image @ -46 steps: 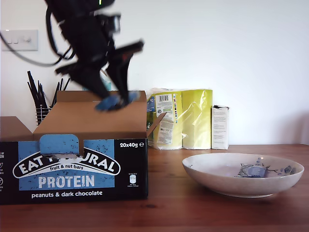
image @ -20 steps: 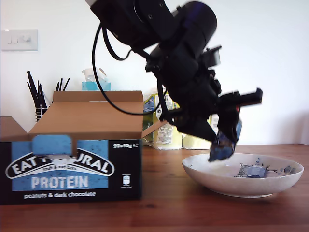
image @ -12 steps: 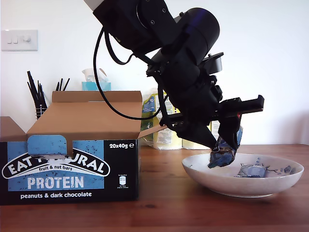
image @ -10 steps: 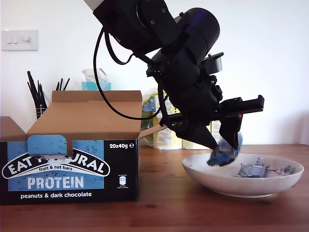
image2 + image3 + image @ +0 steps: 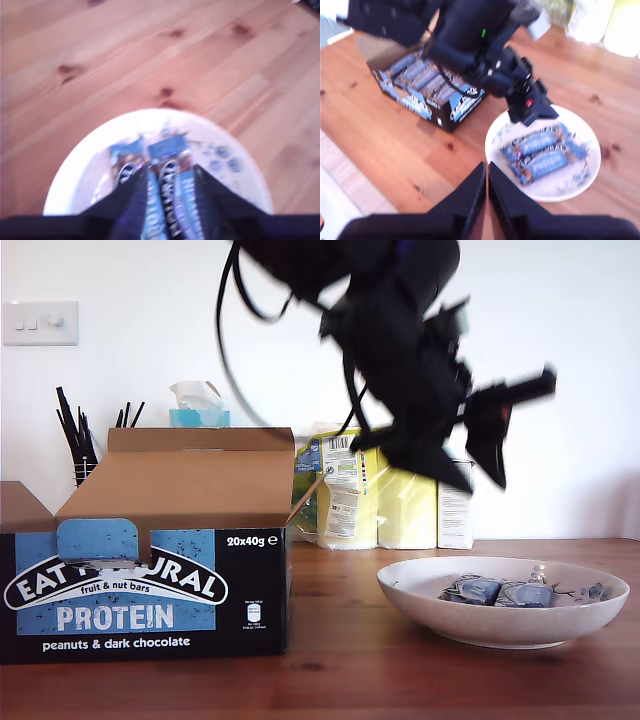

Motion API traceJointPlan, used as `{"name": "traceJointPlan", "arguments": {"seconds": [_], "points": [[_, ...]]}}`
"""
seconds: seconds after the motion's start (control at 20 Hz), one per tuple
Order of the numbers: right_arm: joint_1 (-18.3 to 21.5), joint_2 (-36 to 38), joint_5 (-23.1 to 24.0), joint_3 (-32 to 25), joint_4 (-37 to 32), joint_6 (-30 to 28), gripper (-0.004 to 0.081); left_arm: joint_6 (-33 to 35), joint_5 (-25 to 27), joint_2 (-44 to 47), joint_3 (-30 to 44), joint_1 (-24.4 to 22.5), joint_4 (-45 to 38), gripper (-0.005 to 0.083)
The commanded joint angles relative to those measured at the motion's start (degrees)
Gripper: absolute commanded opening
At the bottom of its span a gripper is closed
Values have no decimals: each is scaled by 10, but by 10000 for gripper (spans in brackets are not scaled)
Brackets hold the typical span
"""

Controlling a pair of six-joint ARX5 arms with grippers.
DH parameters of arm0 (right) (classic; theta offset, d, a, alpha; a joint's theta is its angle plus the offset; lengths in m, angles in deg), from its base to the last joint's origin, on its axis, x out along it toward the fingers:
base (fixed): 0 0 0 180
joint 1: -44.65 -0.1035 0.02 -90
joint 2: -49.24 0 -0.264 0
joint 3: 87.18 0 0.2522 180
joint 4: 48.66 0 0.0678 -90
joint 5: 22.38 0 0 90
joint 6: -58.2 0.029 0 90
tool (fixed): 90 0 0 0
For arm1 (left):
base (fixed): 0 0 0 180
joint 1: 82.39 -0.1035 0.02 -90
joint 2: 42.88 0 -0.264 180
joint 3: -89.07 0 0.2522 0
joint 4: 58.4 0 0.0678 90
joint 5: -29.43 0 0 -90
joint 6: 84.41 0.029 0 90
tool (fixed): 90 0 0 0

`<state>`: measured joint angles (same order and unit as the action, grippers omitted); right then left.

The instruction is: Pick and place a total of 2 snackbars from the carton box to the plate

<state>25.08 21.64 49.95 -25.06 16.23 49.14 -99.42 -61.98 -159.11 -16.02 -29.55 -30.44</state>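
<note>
Judging by how things lie, both snackbars, the first snackbar [image 5: 472, 589] and the second snackbar [image 5: 527, 593], rest side by side inside the plate [image 5: 500, 632], so the count looks met and the remaining hazards are mostly about leaving cleanly. The first tool [image 5: 485, 480] hangs above the plate with its jaws spread and nothing between them. Its arm is smeared by blur in the exterior view, which suggests speed, and a fast swing toward the carton box [image 5: 150, 590] could catch the raised flap and shove the box across the surface. A low pass could instead nudge the plate's rim. The second tool [image 5: 486, 172] sits high over the scene, its jaws seemingly pressed together on nothing, though blur makes that uncertain. Fetching a third bar would overshoot.
</note>
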Motion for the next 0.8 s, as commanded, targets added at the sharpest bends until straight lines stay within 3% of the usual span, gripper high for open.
{"name": "traceJointPlan", "arguments": {"seconds": [0.0, 0.1, 0.3, 0.5, 0.75], "points": [[1, 3, -4, 3, -22, 2, -13, 19, -23, 29, -16, 2, 44, -26], [2, 0, -3, 3, -44, 2, -13, 42, -24, 59, -19, 2, 92, -24], [3, -16, 2, -3, -94, 17, -13, 71, 37, 108, -7, -14, 164, -24], [3, -38, 2, -27, -153, 17, -13, 81, 36, 153, 49, -43, 155, -24], [18, -80, 0, -44, -220, 21, -13, 86, 34, 254, 193, -91, 72, -24]]}}
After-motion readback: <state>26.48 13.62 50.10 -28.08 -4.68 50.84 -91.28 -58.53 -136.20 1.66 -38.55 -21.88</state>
